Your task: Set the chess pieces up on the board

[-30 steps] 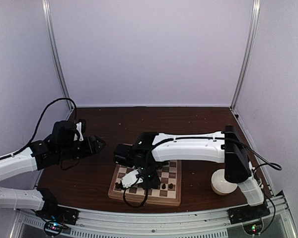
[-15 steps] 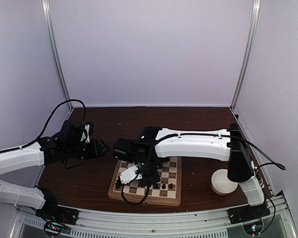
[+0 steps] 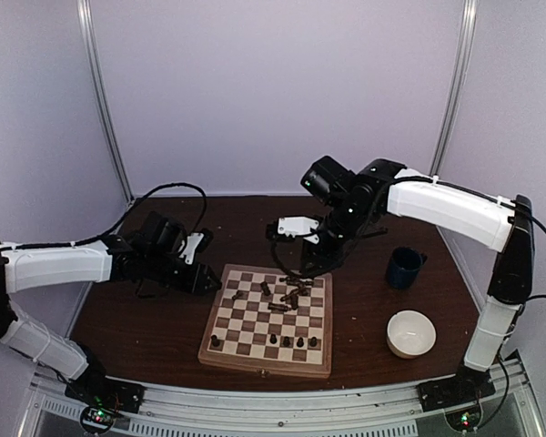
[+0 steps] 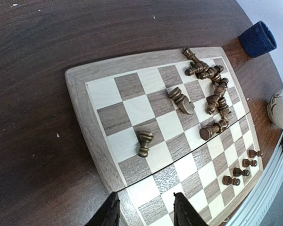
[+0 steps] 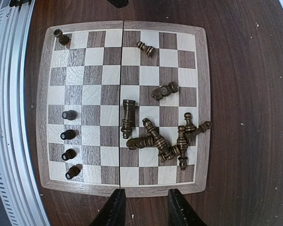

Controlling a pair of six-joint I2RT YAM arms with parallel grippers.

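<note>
Chess pieces [image 5: 155, 139] are now lying heaped on the board [image 5: 201, 94]; right gripper [image 5: 145, 194], lifted clear, and left gripper [image 4: 146, 198] are gaping narrowly, empty.

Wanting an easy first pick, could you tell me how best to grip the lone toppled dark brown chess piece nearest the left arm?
Probably its narrow waist, from straight above, closing across its long axis: the toppled dark brown chess piece lies flat on the checkered wooden board, clear of the heap, bare squares around it.

White-shelled left arm [image 3: 59, 266], matching right arm [image 3: 446, 205], black joints [image 3: 335, 185], looping black cables [image 3: 175, 186], black-fingered left gripper [image 4: 145, 197]
</note>
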